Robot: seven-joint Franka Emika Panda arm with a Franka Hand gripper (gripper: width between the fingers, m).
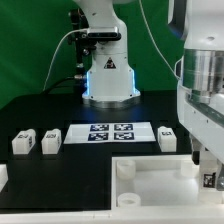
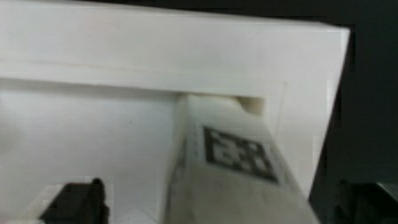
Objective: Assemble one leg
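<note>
1. Exterior view: a black desk (image 1: 40,108) carries the marker board (image 1: 110,133), a flat white strip with 4 tags, lying in front of the arm's white base (image 1: 108,75).
2. Exterior view: 2 small white tagged pegs (image 1: 36,142) stand side by side near the exterior view's left edge, the right one close beside the board; another peg (image 1: 169,138) stands just beside the board's other end.
3. Exterior view: a large white tray-like piece (image 1: 150,185) lies at the front, with a round socket (image 1: 125,169) at its near corner. The arm's wrist (image 1: 205,95) hangs over the tray's far side on the exterior view's right, and the gripper itself is cut off by the frame.
4. Wrist view: the leg (image 2: 228,150), a white block with a black-and-white tag, runs between the gripper fingers (image 2: 75,202) and its far end meets the tray's raised rim at an inner corner. The gripper (image 2: 222,205) is open around the leg.
</note>
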